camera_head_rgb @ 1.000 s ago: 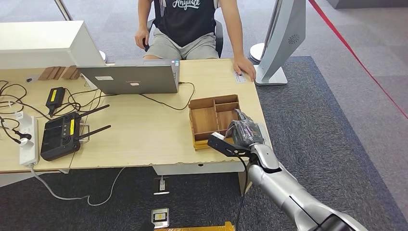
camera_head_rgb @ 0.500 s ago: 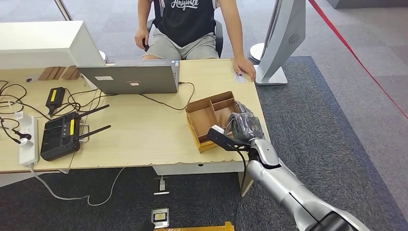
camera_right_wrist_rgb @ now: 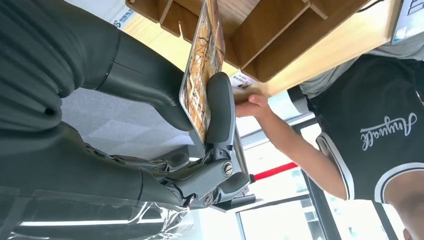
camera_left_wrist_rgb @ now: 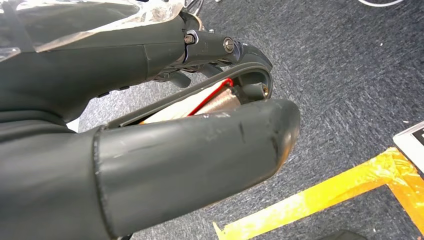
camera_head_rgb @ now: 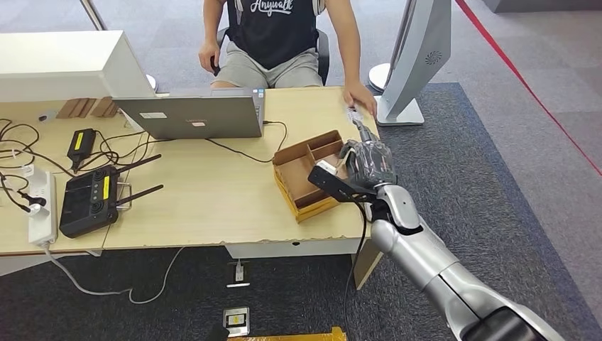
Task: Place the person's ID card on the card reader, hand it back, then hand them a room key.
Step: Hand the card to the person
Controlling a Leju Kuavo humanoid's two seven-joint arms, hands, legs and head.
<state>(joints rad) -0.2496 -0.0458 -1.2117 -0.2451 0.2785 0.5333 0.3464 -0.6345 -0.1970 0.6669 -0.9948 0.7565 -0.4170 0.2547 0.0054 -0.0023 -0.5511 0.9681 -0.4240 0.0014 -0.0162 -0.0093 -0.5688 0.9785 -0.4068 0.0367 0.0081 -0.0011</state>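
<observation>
Head view shows me the bench (camera_head_rgb: 213,206), the person (camera_head_rgb: 273,35) seated behind it, and the wooden tray (camera_head_rgb: 302,177). My right hand (camera_head_rgb: 365,167) pinches a patterned card (camera_right_wrist_rgb: 202,70) above that tray; I judge the handover remains. Left hand (camera_left_wrist_rgb: 150,150): cannot tell. Shirt lettering reads Anywalk.

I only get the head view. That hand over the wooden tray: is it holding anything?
Observer: Yes. The right wrist view shows the right hand pinching a card with an orange print.
Operator: And the other hand?
Observer: The left hand hangs over grey carpet; whether it holds anything, I cannot tell.
Operator: Anything on that floor?
Observer: A strip of yellow tape.
</observation>
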